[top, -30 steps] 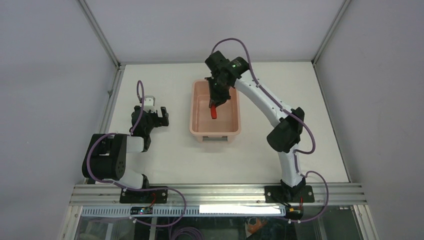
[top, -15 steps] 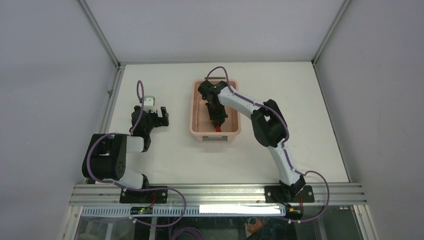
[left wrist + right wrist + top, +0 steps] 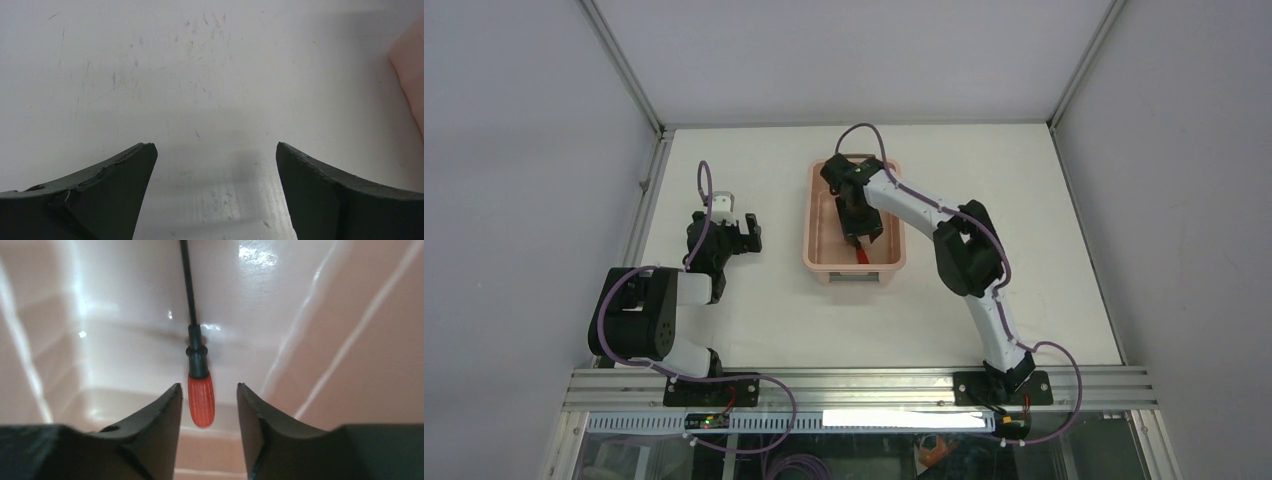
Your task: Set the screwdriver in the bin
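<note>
The salmon-pink bin (image 3: 810, 215) stands mid-table. My right gripper (image 3: 861, 238) reaches down inside it, near its front end. The screwdriver (image 3: 201, 402) lies on the bin's floor (image 3: 125, 365), its red handle between my right gripper's (image 3: 208, 386) fingers with a gap on each side, so the gripper is open and touches nothing. Its thin black shaft runs away from the jaws. In the top view only the red handle of the screwdriver (image 3: 862, 256) peeks out under the gripper. My left gripper (image 3: 742, 232) rests open over bare table, left of the bin.
The bin's walls (image 3: 350, 340) close in around the right gripper on both sides. A corner of the bin (image 3: 411, 70) shows at the right edge of the left wrist view. Metal frame rails (image 3: 639, 220) run along the table's left side.
The right arm came down into the bin and towards its front end with the screwdriver. Its jaws have since parted and let the screwdriver go. The left arm has not moved.
</note>
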